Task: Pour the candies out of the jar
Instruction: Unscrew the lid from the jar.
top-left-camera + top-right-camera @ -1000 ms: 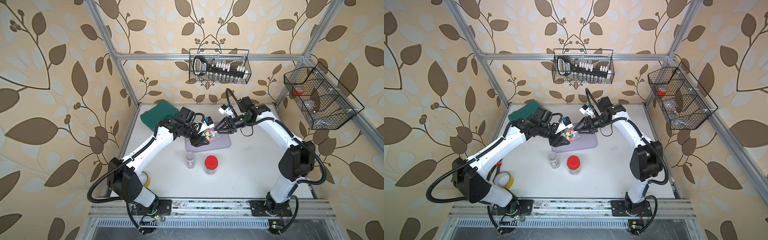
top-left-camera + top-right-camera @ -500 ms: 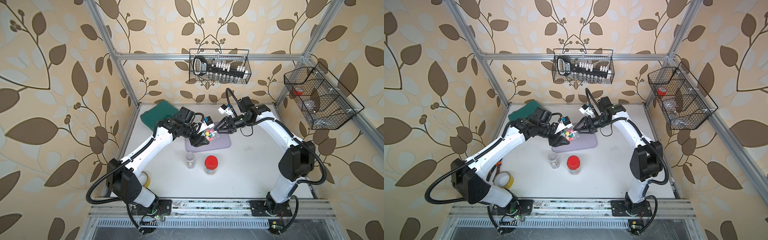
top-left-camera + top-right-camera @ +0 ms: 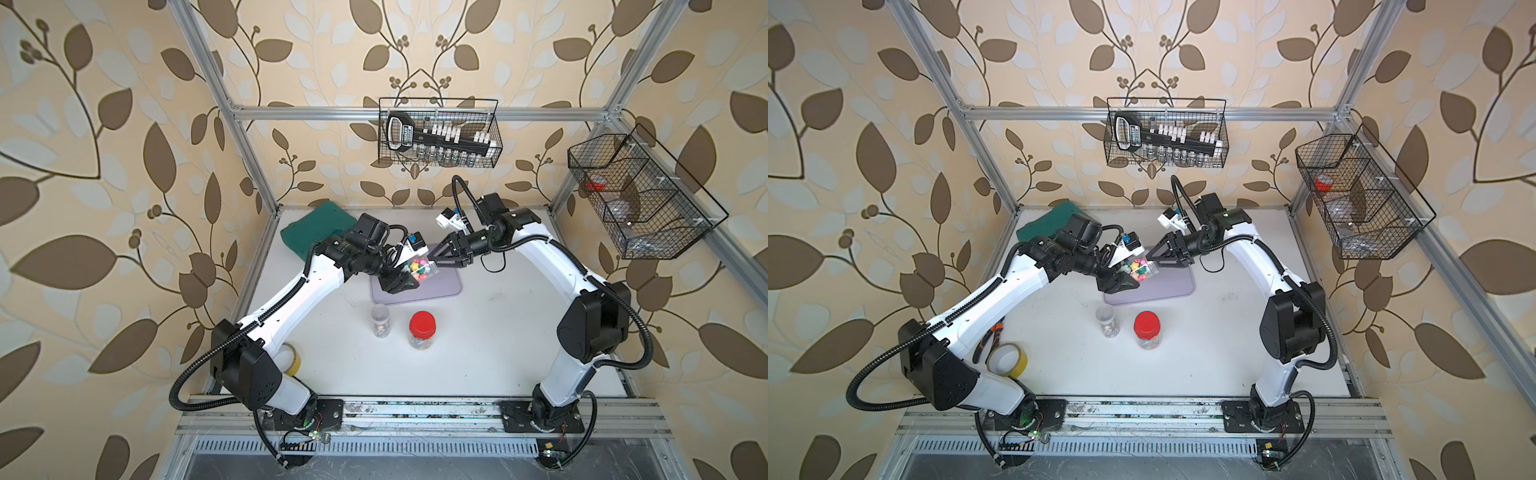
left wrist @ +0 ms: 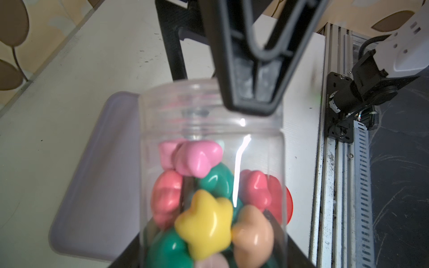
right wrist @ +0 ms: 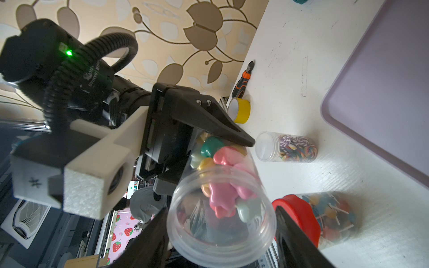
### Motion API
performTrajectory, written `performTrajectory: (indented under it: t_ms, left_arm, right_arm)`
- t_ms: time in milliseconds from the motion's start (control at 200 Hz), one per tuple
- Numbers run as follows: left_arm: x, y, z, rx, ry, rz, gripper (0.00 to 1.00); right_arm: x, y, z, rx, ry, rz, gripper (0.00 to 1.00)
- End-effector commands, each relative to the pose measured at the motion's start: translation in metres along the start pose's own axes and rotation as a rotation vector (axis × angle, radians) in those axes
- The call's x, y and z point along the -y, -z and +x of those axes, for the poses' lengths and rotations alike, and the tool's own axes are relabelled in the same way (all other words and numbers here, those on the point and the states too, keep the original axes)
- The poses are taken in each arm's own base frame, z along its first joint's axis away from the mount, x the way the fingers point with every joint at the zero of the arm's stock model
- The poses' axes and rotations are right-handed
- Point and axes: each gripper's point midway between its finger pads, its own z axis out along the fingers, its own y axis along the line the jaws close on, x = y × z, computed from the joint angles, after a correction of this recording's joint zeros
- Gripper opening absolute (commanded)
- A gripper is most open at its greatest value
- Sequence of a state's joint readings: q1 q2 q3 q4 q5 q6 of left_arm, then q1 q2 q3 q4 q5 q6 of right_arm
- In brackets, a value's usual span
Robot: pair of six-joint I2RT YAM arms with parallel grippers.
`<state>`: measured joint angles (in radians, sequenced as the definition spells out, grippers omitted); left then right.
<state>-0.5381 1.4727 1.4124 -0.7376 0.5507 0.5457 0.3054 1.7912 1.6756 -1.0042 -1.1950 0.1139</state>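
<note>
Starts with the counter (image 3: 478, 332) — wide, hard and mostly bare around the tray; risks sending any sweet landing there rolling away. Next, the lilac tray (image 3: 440, 286), lying under and just beyond the left jaws: shallow-rimmed by the look of it, so likely to let a fast tip bounce pieces over the edge. Then the red-lidded jar (image 3: 422, 328) and the small capped jar (image 3: 380, 322), standing well short of the jaws, toward the arm bases; open to a knock from a left arm swinging low during the tilt. Then the jar (image 3: 417, 268) itself: clear, apparently still capped, clenched by its body in the left jaws, held aloft over the tray and tilted, mouth sitting between the right jaws, spread wide enough to flank it. Cannot tell a squeeze from a near miss at that rim; risks twisting the jar out of the left grip. Last, the candies (image 4: 202, 222) — glossy flower shapes packed toward the base, liable to jam at the neck, then drop all at once.
</note>
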Motion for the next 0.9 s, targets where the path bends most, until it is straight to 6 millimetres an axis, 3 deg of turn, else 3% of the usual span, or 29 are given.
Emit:
performTrajectory:
  t_ms: [0, 425, 900]
  left_arm:
    - [0.0175, 0.0286, -0.0419, 0.161, -0.103, 0.016, 0.6]
    - [0.0169, 0.0275, -0.0427, 0.163, -0.104, 0.018, 0.6]
    - [0.0175, 0.023, -0.0471, 0.199, -0.081, 0.047, 0.6]
  right_arm:
    - [0.009, -0.0046, 0.0032, -0.017, -0.008, 0.007, 0.64]
    - [0.0096, -0.0061, 0.0053, -0.022, -0.012, -0.009, 0.62]
    - [0.0037, -0.0045, 0.0118, -0.018, 0.075, -0.018, 0.5]
